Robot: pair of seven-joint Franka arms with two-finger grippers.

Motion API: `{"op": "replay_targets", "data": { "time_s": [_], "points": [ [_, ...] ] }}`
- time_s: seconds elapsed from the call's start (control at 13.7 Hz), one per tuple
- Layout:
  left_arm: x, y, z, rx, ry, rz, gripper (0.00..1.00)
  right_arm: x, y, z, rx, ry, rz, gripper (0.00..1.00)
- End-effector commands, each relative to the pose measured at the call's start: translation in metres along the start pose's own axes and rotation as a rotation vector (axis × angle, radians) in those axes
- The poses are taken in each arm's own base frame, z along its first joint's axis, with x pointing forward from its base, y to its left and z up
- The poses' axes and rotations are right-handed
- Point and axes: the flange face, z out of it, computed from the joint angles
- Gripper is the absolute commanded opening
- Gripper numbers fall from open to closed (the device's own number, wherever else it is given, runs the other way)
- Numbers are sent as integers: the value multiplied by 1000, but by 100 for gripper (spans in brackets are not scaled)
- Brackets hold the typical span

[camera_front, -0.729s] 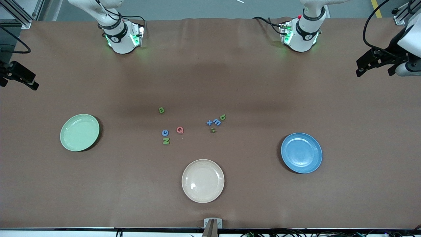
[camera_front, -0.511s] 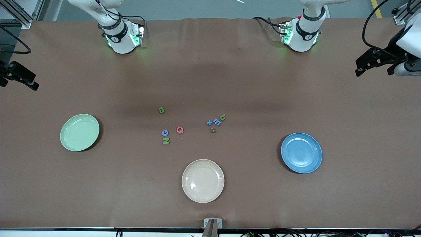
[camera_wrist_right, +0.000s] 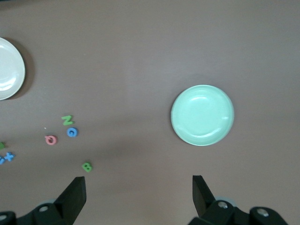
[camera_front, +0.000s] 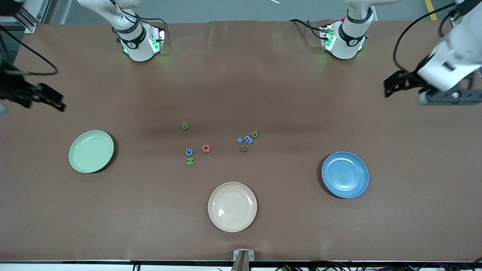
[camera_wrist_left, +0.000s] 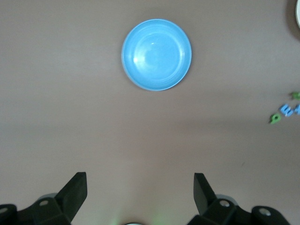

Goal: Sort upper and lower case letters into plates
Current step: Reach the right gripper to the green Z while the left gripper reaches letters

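Small foam letters lie in two loose groups mid-table. One group holds a green B (camera_front: 184, 126), blue G (camera_front: 189, 151), red Q (camera_front: 206, 148) and green N (camera_front: 190, 161). The other has a blue x (camera_front: 240, 140), a blue m (camera_front: 248, 139) and two small green letters (camera_front: 255, 133). The pale green plate (camera_front: 91, 151) lies toward the right arm's end, the blue plate (camera_front: 345, 174) toward the left arm's end; both hold nothing. My left gripper (camera_front: 391, 84) hangs open over bare table at its end. My right gripper (camera_front: 52, 98) hangs open likewise.
A cream-beige plate (camera_front: 232, 206) lies nearer the front camera than the letters, with nothing in it. The two arm bases (camera_front: 141, 41) stand along the table's edge farthest from the front camera. Brown cloth covers the whole table (camera_front: 241, 86).
Both arms have swung inward from the table's ends, so each gripper now hangs further over the cloth. The letters and plates have not moved.
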Motion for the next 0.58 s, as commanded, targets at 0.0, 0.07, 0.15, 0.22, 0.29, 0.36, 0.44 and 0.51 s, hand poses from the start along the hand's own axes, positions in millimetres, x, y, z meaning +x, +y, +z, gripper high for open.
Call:
{"op": "replay_targets", "data": {
  "time_s": [0.0, 0.07, 0.15, 0.22, 0.29, 0.36, 0.44, 0.51],
  "points": [
    [4, 67, 64, 5, 12, -80, 100, 12, -63, 73, 10, -12, 27, 100],
    [6, 88, 93, -10, 23, -110, 100, 19, -81, 103, 7, -28, 12, 100],
    [5, 114, 122, -30, 32, -145, 100, 25, -101, 135, 6, -60, -10, 100],
    [6, 141, 152, -53, 35, -193, 100, 31, -122, 164, 22, -55, -32, 100],
    [7, 168, 179, -76, 32, -236, 100, 35, -145, 198, 28, -49, -58, 100],
    [6, 192, 203, -89, 28, -265, 100, 36, -164, 224, 31, -47, -82, 100],
    [5, 214, 225, -104, 32, -285, 100, 35, -182, 250, 34, -42, -105, 100],
    [1, 234, 247, -112, 37, -291, 100, 34, -194, 272, 35, -44, -120, 100]
  ]
}}
